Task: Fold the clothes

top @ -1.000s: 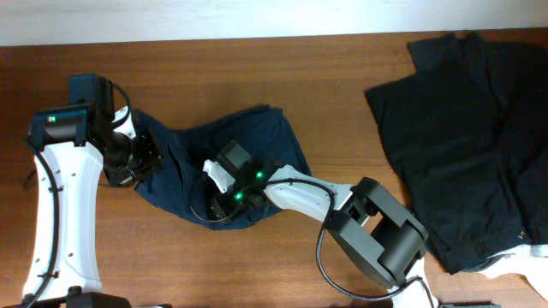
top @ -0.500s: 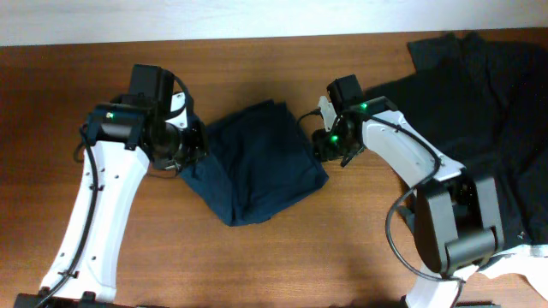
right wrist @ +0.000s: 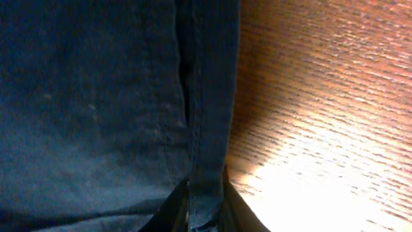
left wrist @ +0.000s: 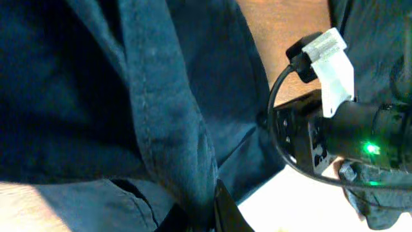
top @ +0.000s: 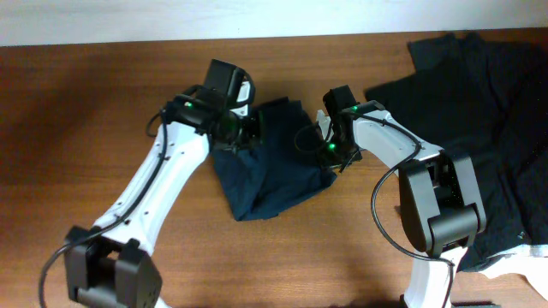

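The navy-blue shorts (top: 272, 167) lie folded in the middle of the wooden table. My left gripper (top: 250, 130) is at their upper left edge, shut on a fold of the navy cloth (left wrist: 174, 148). My right gripper (top: 330, 154) is at their right edge, shut on the stitched hem (right wrist: 206, 161). The right arm's wrist (left wrist: 341, 129) with its green light shows in the left wrist view. The larger black garments (top: 479, 128) lie spread at the table's right side.
A bit of white cloth (top: 522, 261) peeks out under the black garments at the lower right. The bare wooden table top (top: 86, 128) stretches to the left and front. A pale wall edge (top: 171, 17) runs along the back.
The left gripper has carried the shorts' edge rightward: it moved from the far left to the shorts' upper middle. The shorts now lie folded narrower, and the right gripper sits at their right edge.
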Robot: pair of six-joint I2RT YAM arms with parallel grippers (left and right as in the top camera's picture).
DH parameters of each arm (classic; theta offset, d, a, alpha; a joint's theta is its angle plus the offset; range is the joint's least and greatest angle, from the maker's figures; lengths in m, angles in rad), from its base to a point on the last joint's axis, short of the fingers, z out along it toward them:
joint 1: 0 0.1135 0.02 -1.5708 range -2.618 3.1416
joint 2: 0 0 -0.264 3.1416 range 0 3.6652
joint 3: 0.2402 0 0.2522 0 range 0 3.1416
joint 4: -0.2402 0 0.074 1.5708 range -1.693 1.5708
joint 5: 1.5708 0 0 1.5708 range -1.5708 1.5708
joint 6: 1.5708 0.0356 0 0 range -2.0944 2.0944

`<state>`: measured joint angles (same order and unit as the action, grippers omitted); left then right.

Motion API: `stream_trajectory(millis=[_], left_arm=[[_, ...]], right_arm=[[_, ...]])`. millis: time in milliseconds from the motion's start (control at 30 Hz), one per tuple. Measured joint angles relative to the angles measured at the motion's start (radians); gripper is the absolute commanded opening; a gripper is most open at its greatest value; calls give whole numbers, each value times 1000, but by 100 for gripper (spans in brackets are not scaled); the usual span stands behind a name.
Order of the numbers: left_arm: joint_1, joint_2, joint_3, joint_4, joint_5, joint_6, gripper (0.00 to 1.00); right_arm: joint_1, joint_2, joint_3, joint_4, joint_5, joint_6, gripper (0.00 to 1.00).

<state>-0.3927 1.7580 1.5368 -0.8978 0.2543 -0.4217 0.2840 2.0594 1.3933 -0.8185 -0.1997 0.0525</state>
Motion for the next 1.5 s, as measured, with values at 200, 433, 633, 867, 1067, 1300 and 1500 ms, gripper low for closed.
stream_trajectory(millis=[200, 433, 633, 867, 1067, 1300, 1500], left_arm=[[-70, 117, 0, 134, 17, -54, 43], [-14, 134, 12, 270, 55, -57, 68], [143, 144, 20, 392, -161, -44, 69], [187, 333, 29, 418, -230, -16, 70], [199, 381, 36, 186, -236, -11, 64], [173, 382, 40, -383, -84, 11, 39], [141, 311, 53, -272, 11, 51, 99]], right_arm=[[1, 1, 2, -13, 0, 0, 45], [-68, 4, 135, -254, 1, 27, 66], [-132, -82, 432, -447, -103, -32, 70], [77, -67, 378, -378, -311, -78, 69], [115, -42, 31, -192, -269, -3, 68], [116, -41, -43, -158, 118, 52, 70], [103, -109, 52, -225, 328, 105, 76]])
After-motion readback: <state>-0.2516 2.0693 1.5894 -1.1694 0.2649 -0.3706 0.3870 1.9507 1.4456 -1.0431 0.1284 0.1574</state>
